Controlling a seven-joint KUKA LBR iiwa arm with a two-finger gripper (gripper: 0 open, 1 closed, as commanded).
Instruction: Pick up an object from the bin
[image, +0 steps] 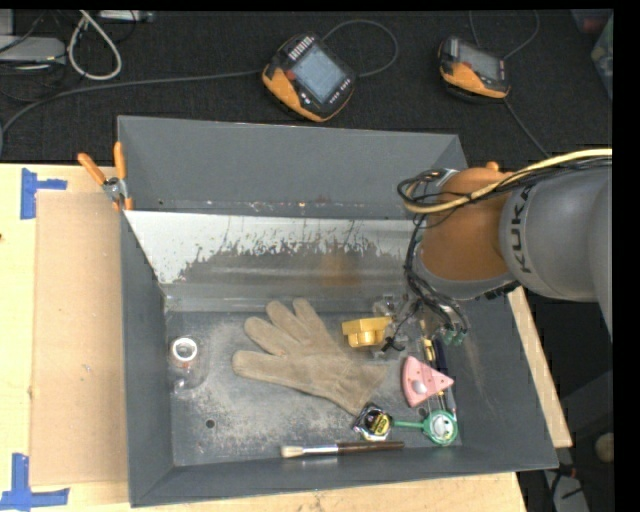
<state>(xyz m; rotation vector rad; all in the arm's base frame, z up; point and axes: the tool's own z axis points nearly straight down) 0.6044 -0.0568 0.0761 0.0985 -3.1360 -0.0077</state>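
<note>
- Leftward, a small clear ring (184, 350) lies near the bin's (140, 290) left wall.
- At centre, a tan glove (300, 358) lies flat.
- Right of centre, the gripper (394, 330) touches a yellow block (362, 332) beside the glove; how far open it is cannot be told.

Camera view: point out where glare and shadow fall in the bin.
Camera view: glare washes the back wall of the bin in a pale band; the floor looks darker under the arm, around the pincer and yellow block; the glove lies evenly lit.
</note>
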